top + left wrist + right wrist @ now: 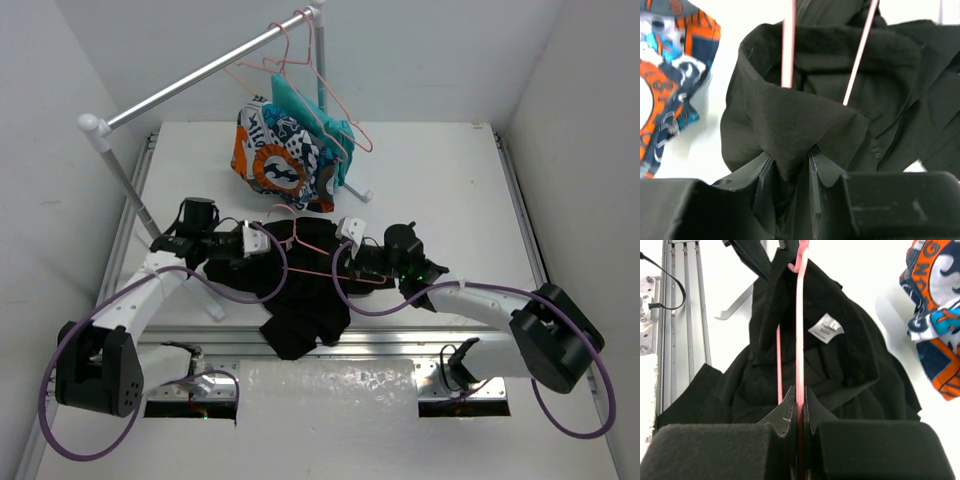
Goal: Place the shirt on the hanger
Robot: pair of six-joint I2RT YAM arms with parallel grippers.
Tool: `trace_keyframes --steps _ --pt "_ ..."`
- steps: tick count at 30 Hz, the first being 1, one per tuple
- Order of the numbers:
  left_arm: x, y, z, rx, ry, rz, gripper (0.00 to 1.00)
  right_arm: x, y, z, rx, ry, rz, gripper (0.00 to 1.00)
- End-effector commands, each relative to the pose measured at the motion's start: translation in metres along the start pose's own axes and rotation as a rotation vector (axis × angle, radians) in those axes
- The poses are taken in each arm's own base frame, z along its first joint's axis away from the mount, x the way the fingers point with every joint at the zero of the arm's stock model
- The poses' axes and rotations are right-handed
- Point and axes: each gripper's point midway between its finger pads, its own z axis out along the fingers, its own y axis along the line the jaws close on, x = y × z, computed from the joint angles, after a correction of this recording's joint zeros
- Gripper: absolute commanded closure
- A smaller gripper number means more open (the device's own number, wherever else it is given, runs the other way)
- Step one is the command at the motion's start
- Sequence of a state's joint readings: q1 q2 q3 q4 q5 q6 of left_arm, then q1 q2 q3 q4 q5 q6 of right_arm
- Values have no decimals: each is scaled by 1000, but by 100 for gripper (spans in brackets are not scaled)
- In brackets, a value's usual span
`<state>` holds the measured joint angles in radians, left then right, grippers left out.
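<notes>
Table (450,190): white, side rails | shirt (300,305): black, crumpled at centre, trailing toward near edge | hanger (318,252): pink wire, across shirt's upper part | left gripper (268,241): at shirt's left edge | right gripper (343,243): at hanger's right side | rack rail (200,73): silver, carrying spare hangers (318,80) | patterned garment (278,160), teal garment (322,122): bunched below the rail.
</notes>
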<state>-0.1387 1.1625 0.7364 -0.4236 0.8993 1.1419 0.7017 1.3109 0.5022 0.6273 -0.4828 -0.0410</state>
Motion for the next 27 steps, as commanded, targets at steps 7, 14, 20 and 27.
trace_keyframes --steps 7,14,20,27 --pt "-50 -8 4 58 -124 40 81 -71 -2 11 -49 -182 -143 100" --pt "-84 -13 -5 63 -197 14 100 -80 -7 19 -54 -183 -149 100" --pt "-91 -10 -12 22 -193 -4 100 -86 -13 20 -23 -202 -139 100" --pt "-81 50 -26 -299 -87 -171 100 -93 -69 0 321 -125 66 1"
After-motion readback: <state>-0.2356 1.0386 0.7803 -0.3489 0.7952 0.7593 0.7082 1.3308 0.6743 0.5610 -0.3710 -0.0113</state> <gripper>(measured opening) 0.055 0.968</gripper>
